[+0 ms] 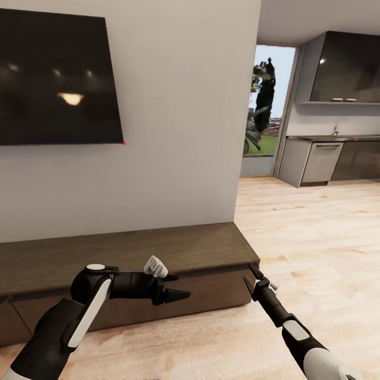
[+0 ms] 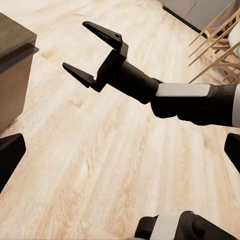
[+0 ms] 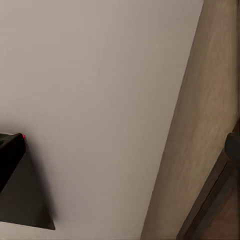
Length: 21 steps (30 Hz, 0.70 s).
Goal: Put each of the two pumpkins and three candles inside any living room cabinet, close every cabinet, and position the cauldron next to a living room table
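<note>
Cabinet (image 1: pixel 132 253): long, low, dark brown wood unit set against the white wall, under the wall-mounted television (image 1: pixel 55 79); its top is bare and its flat fronts look shut from here, though a dark seam at the far left end is too small to judge
Cabinet long axis: runs left to right along the wall, across the head view; its fronts face the robot, and its right end stops at the wall's corner, where the wooden floor (image 1: pixel 316 237) runs on toward the kitchen
Cabinet from the pincers: directly ahead of both arms and just beyond the fingertips; neither touches it
Left pincer (image 1: pixel 177 287): empty, held level in front of the cabinet's front, pointing rightward along the long axis, not at the wood; how far apart its fingers stand I cannot tell
Right pincer (image 1: pixel 250 277): empty, fingers spread wide, as the left wrist view (image 2: pixel 90 52) shows plainly; it points forward and up at the cabinet's right end, just short of the corner
Nearer arm: the right, in my judgement, for the right end; the left for the middle
Pumpkins, candles, cauldron: nothing to report from these views
Step in hand: likely lining up to open a front, since no load is carried
</note>
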{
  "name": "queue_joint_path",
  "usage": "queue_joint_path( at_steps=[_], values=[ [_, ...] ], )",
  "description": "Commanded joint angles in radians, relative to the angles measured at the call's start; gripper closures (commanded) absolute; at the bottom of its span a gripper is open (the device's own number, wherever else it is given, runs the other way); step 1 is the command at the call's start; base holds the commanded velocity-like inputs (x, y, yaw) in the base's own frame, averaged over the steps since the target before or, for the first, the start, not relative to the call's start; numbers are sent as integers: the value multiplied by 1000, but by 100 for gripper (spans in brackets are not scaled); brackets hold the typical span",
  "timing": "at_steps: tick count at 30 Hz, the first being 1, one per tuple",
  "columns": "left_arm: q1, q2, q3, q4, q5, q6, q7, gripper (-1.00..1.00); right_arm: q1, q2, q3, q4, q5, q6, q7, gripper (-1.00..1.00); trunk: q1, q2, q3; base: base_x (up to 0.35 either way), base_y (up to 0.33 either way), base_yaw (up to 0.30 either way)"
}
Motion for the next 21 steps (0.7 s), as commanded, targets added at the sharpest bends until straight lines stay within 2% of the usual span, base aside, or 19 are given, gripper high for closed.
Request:
queue_joint_path(
  at_steps=[1,8,18,21],
  values=[
    [-1,1,-1,0,2,4,-1,-100,-1,0,0,1,-8,8,2,-100,4,-8,-4,0,0,0],
    [-1,0,-1,1,2,4,-1,-100,-1,1,0,0,-8,7,12,-100,31,-57,-26,0,0,0],
    [-1,0,-1,1,2,3,-1,-100,-1,-1,0,1,-8,14,137,-100,69,-127,-57,0,0,0],
    [-1,0,-1,1,2,3,-1,-100,-1,-2,1,1,-8,14,163,-100,73,-133,-68,0,0,0]
  ],
)
